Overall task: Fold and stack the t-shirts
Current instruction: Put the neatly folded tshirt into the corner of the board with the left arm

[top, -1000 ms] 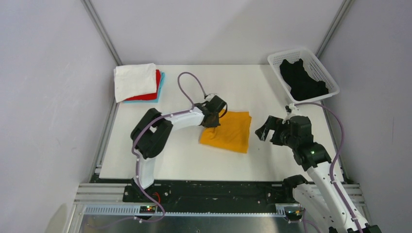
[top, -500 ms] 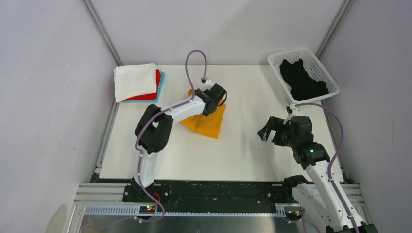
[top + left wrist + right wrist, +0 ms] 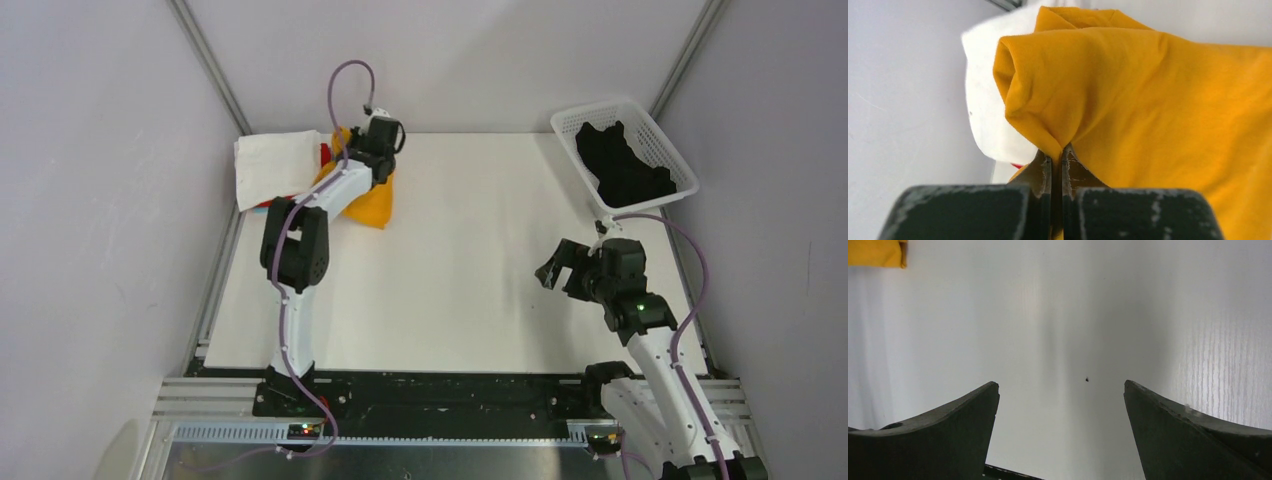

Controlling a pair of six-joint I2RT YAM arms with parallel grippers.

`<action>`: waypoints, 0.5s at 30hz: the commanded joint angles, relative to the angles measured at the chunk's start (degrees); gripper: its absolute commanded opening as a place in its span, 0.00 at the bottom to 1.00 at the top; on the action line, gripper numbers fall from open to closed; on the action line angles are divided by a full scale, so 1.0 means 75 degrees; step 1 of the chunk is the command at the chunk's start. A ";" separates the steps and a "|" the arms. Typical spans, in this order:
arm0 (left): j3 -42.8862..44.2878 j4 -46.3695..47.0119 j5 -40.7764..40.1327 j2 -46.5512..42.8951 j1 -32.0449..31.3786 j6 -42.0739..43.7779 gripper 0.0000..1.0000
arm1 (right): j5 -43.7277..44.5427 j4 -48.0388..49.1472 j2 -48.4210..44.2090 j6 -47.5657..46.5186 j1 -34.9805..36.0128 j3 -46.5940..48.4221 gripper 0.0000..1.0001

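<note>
My left gripper (image 3: pixel 368 152) is shut on the folded mustard-yellow t-shirt (image 3: pixel 373 203) and holds it lifted at the far left, beside the stack. In the left wrist view the yellow t-shirt (image 3: pixel 1158 100) is pinched between the closed fingertips (image 3: pixel 1041 167), with the white t-shirt (image 3: pixel 988 115) behind it. The stack has the white t-shirt (image 3: pixel 275 165) on top, with a red t-shirt (image 3: pixel 324 155) and a sliver of a light-blue one just showing beneath. My right gripper (image 3: pixel 553 271) is open and empty above the bare table at the right. A black t-shirt (image 3: pixel 622 166) lies in the basket.
The white lattice basket (image 3: pixel 660 140) stands tilted at the far right corner. Grey walls close in the table at left, back and right. A corner of the yellow shirt (image 3: pixel 875 252) shows at the top left of the right wrist view.
My left gripper has carried the yellow t-shirt from the table's middle up and to the far left, next to the stack. The right arm has barely moved.
</note>
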 commanded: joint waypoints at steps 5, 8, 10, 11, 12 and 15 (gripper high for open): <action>0.0641 0.2178 0.0173 -0.0172 0.0696 0.2185 0.00 | 0.0156 0.0353 0.0210 -0.0116 -0.0211 -0.0039 0.99; 0.0975 0.2203 0.0408 -0.0237 0.0846 0.2324 0.00 | 0.0220 0.0388 0.0354 -0.0113 -0.0245 -0.0046 0.99; 0.1045 0.2209 0.0594 -0.0380 0.0911 0.2425 0.00 | 0.0321 0.0388 0.0422 -0.0106 -0.0258 -0.0039 0.99; 0.1054 0.2204 0.0656 -0.0503 0.0932 0.2506 0.00 | 0.0345 0.0390 0.0438 -0.0093 -0.0258 -0.0045 0.99; 0.1064 0.2207 0.0732 -0.0576 0.0929 0.2535 0.00 | 0.0372 0.0400 0.0474 -0.0095 -0.0275 -0.0040 0.99; 0.1043 0.2058 0.0946 -0.1009 0.0938 0.2480 0.00 | 0.0398 0.0406 0.0508 -0.0085 -0.0269 -0.0042 0.99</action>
